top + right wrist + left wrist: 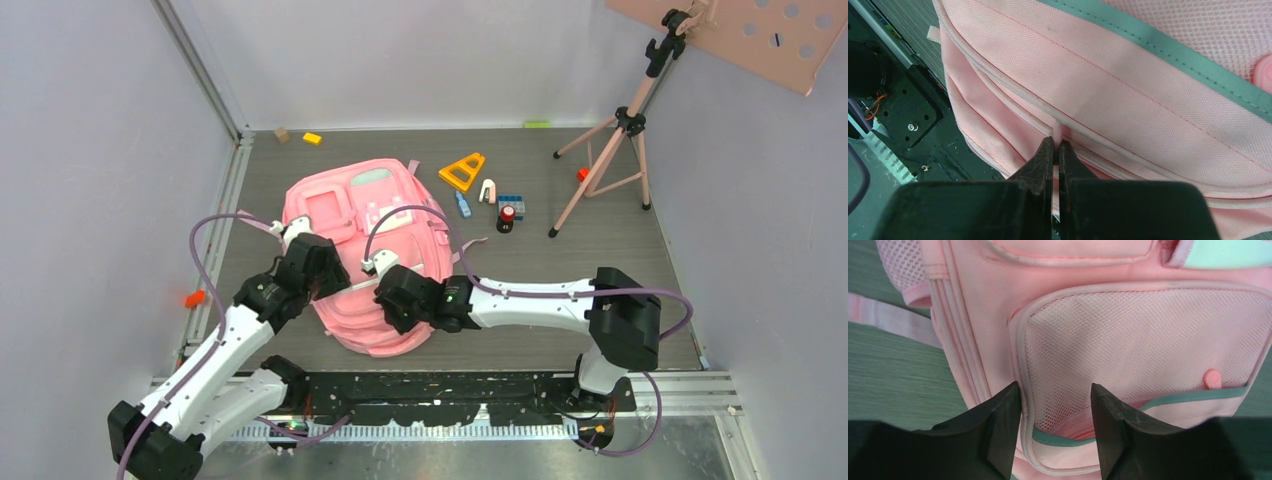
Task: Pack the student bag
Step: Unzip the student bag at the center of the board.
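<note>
The pink student bag (345, 215) lies flat in the middle of the table, front pockets up. My left gripper (325, 277) is open over the bag's left side. In the left wrist view the left gripper (1055, 390) straddles the corner of a mesh pocket (1143, 345) with teal trim, holding nothing. My right gripper (392, 312) is at the bag's near edge. In the right wrist view the right gripper (1056, 145) is shut on a thin pink zipper pull (1058, 129) on the bag (1128, 85), along its seam.
Right of the bag lie a yellow triangle (462, 171), a white item (487, 190), a blue item (462, 205), blue blocks (511, 203) and a red-black item (507, 218). A pink tripod (615, 150) stands at back right. Small blocks (312, 138) lie at the back.
</note>
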{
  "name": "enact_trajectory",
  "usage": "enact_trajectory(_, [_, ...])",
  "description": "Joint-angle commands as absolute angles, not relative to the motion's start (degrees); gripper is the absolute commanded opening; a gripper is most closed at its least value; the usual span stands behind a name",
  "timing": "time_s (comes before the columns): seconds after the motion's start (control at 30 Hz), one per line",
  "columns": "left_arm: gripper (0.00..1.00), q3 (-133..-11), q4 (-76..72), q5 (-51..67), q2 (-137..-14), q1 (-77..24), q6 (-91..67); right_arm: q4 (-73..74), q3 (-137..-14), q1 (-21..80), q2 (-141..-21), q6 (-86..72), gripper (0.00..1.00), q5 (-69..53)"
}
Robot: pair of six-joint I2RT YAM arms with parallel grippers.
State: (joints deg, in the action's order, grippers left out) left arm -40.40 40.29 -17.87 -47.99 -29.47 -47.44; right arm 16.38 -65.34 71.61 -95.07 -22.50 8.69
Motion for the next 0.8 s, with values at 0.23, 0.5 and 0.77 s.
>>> enact_trajectory(0.23, [0.59, -46.4, 43.5, -14.1, -48.7, -27.2, -38.1, 9.9, -63.2, 72.8, -90.0, -23.8, 0.00, 8.5])
enact_trajectory(0.5, [0.52, -45.6, 46.9, -13.0, -47.7, -25.8, -37.2, 10.4, -63.5, 72.8, -89.7, -23.8, 0.00, 9.5])
enact_trajectory(0.77, [0.47, -42.1, 49.7, -13.1, -43.5, -25.8, -40.3, 11.1, -63.7, 72.7, -89.5, -23.7, 0.00, 10.0])
